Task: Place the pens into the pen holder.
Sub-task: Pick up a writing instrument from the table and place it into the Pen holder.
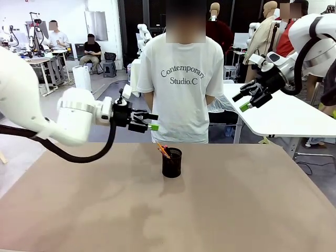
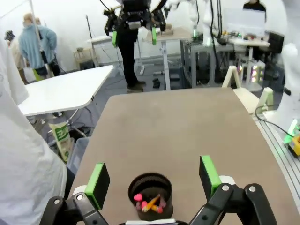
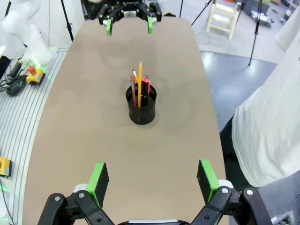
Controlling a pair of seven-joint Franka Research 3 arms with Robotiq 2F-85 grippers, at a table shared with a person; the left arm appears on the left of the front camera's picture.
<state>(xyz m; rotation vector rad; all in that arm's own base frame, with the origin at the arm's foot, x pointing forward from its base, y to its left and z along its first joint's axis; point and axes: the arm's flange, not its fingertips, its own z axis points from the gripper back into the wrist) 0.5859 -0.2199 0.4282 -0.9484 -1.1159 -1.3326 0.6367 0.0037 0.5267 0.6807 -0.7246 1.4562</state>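
The black mesh pen holder (image 1: 171,163) stands upright near the far middle of the brown table. The pens (image 1: 163,150) stand inside it: an orange-yellow one and dark red ones (image 3: 139,82) stick out above the rim. My left gripper (image 1: 151,121) hovers open above and left of the holder, holding nothing. From its wrist I look down into the holder (image 2: 166,187) at the pens (image 2: 150,204), between my open left gripper's (image 2: 153,180) green pads. My right gripper (image 1: 239,103) hangs open and high at the right, far from the holder (image 3: 140,112).
A person in a white T-shirt (image 1: 184,89) stands at the table's far edge, right behind the holder. The brown tabletop (image 1: 252,199) is bare around the holder. A white table (image 1: 294,115) stands beyond the right side.
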